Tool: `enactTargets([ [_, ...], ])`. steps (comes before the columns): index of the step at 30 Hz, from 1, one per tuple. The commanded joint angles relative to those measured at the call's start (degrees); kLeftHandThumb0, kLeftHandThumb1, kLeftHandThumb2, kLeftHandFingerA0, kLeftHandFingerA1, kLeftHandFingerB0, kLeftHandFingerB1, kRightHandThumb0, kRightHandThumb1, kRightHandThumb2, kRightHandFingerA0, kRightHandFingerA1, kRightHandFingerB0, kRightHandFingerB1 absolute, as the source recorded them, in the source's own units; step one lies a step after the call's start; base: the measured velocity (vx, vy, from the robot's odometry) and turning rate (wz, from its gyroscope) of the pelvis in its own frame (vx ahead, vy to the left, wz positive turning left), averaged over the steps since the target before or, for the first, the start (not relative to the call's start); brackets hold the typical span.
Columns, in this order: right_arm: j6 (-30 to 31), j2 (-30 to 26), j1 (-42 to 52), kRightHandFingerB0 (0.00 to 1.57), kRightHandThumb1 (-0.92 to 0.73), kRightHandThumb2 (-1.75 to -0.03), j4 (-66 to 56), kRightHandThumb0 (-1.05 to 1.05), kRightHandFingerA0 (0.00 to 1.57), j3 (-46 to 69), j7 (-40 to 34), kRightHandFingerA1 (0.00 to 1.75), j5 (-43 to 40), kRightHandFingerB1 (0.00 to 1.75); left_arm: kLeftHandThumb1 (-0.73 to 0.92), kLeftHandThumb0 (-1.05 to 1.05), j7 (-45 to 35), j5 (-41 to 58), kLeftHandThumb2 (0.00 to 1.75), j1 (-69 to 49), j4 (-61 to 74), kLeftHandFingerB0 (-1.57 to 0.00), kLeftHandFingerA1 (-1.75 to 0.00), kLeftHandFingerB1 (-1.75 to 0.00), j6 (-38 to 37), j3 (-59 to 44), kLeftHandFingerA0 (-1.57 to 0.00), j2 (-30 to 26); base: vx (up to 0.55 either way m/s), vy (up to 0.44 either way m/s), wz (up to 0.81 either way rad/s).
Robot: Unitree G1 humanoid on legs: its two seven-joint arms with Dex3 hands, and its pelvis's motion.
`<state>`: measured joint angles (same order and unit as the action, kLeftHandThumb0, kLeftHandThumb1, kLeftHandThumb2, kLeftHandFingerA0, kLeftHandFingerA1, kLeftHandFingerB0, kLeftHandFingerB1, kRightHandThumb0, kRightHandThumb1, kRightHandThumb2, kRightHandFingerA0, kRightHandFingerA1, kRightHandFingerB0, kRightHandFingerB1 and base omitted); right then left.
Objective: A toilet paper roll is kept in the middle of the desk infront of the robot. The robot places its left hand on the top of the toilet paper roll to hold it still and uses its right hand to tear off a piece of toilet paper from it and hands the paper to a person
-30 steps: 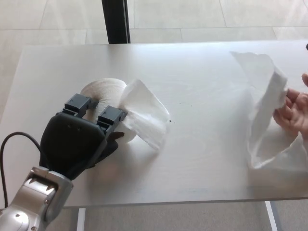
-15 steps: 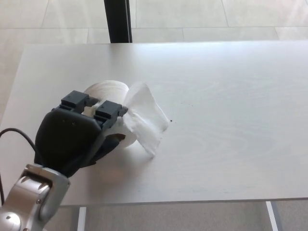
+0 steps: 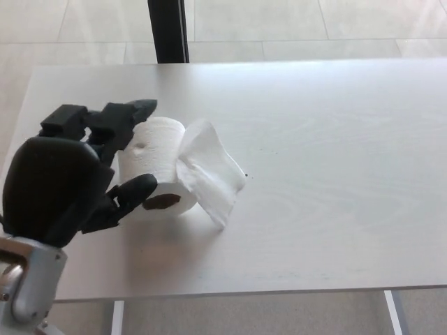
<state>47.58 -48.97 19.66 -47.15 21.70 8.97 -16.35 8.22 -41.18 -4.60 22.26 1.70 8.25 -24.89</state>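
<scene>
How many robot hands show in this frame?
1. The left hand is at the left of the desk, fingers apart, next to the toilet paper roll lying on its side. The right hand is out of view.

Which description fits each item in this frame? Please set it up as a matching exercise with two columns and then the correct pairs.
Column one:
1. left robot hand
2. toilet paper roll
3. loose paper tail
4. dark post

Column two:
A. stands on the floor beyond the desk's far edge
B. lies on its side, brown core end facing the camera
C. open, fingers spread at the roll's left
D. crumpled on the desk to the roll's right

Pairs: 1-C, 2-B, 3-D, 4-A
</scene>
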Motion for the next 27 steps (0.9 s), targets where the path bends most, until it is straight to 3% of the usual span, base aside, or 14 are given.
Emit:
enactTargets([
  [1, -29.0, 21.8, 25.9, 0.10, -0.56, -0.75, 10.7, -0.63, 0.00, 29.0, 11.1, 0.00, -0.3, 0.31, 0.84, -0.74, -6.4, 78.0, 0.66, -28.4, 12.9, -0.18, -0.47, -0.33, -1.4, -50.2, -0.33, 14.2, 0.00, 0.000, 0.00],
  [4, -27.7, 21.0, 28.0, 0.12, -0.54, -0.74, 11.3, -0.67, 0.00, 29.1, 8.7, 0.01, 2.8, 0.33, 0.86, -0.73, -7.3, 78.2, 0.66, -29.7, 8.4, -0.19, -0.50, -0.35, -1.8, -53.6, -0.35, 15.6, 0.00, 0.000, 0.00],
  [5, -25.9, 20.5, 28.5, 0.16, -0.62, -0.59, 12.9, -0.65, 0.00, 29.9, 7.5, 0.14, 3.6, 0.29, 0.74, -0.71, -9.2, 77.5, 1.06, -30.4, 1.0, -0.09, -0.64, -0.50, -1.2, -57.9, -0.27, 16.5, 0.00, 0.000, 0.00],
  [6, -25.9, 20.8, 26.5, 0.12, -0.45, -0.81, 19.3, -0.63, 0.00, 31.4, 4.7, 0.30, 3.0, 0.43, 0.72, -0.65, -13.2, 74.5, 1.04, -29.3, -15.2, -0.03, -0.64, -0.44, 1.7, -65.3, -0.22, 15.6, 0.00, 0.000, 0.00],
  [27, -30.3, 20.3, 26.9, 0.12, -0.45, -0.81, 23.8, -0.63, 0.00, 31.4, 3.1, 0.30, 1.9, 0.43, 0.72, -0.65, -15.8, 75.2, 1.04, -28.3, -15.8, -0.03, -0.64, -0.44, 3.7, -67.8, -0.22, 15.9, 0.00, 0.000, 0.00],
])
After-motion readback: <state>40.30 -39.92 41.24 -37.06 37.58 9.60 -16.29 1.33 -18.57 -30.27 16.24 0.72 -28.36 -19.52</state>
